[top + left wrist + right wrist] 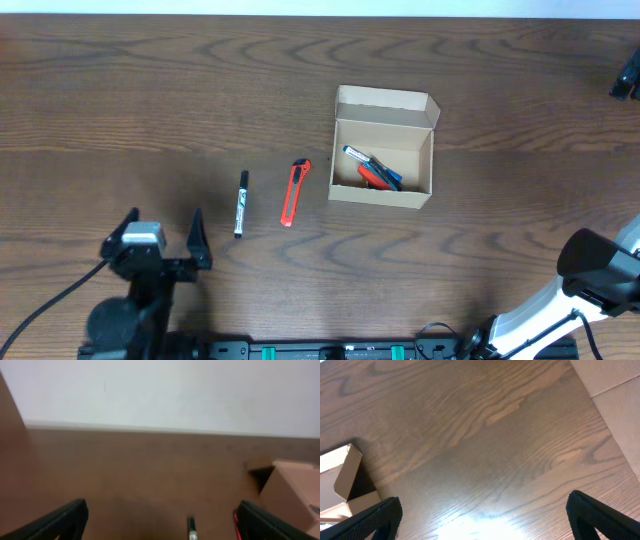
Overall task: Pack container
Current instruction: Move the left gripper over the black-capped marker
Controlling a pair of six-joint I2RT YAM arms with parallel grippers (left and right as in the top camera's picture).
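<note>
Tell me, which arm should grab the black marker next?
Left. The left gripper is open and sits close to the black marker, which its wrist camera sees just ahead. The right gripper, also open, is farther away, on the other side of the container.

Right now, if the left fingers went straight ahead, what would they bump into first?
Nothing close: they would pass above the black marker, which lies ahead on the table, slightly right of middle. Depth is hard to judge.
</note>
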